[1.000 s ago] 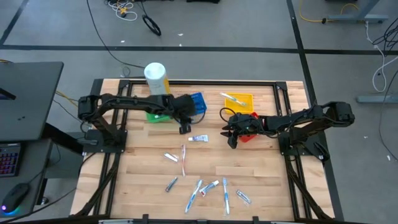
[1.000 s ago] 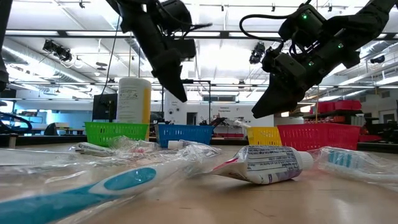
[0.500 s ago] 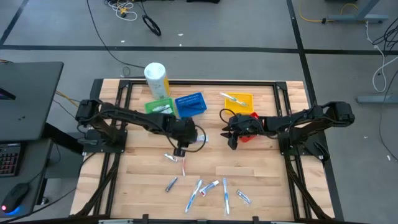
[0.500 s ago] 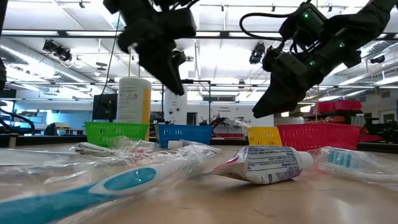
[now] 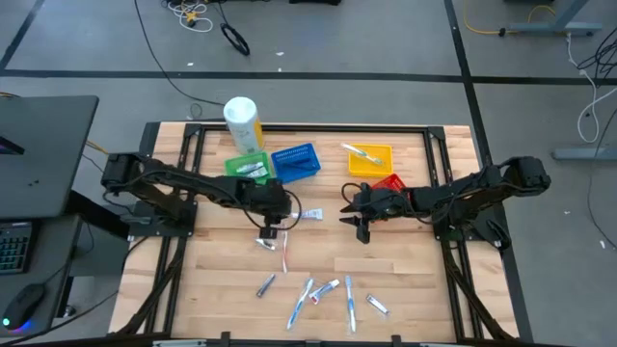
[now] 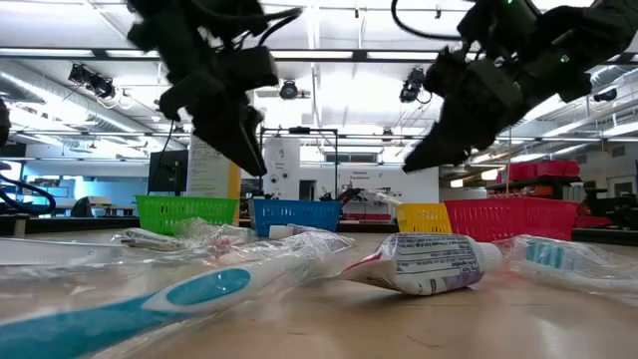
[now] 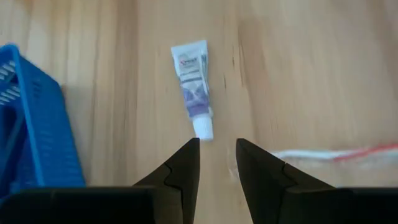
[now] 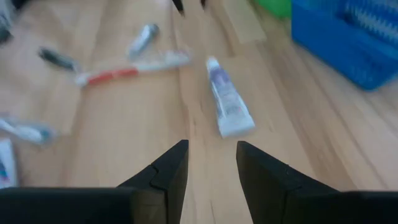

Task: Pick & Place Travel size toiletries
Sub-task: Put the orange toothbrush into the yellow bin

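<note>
A small white tube (image 5: 310, 214) with a purple label lies flat on the wooden table between my two grippers; it also shows in the left wrist view (image 7: 194, 87) and the right wrist view (image 8: 227, 107). A red-and-white toothbrush (image 5: 285, 249) and another small tube (image 5: 265, 243) lie just nearer. My left gripper (image 5: 273, 234) hangs open above the table to the tube's left, nothing between its fingers (image 7: 217, 155). My right gripper (image 5: 362, 233) hangs open to the tube's right, also holding nothing (image 8: 212, 155).
Green (image 5: 246, 169), blue (image 5: 294, 162), yellow (image 5: 371, 157) and red (image 5: 388, 183) mesh baskets stand along the far side, with a large white-and-yellow bottle (image 5: 241, 120) behind them. Several more wrapped toothbrushes and tubes (image 5: 323, 294) lie near the front edge.
My left gripper has swung away from the blue basket toward the table's near edge and sunk lower, ending beside the small tube. My right gripper has shifted a little toward the near edge, off the red basket. No item has moved.
</note>
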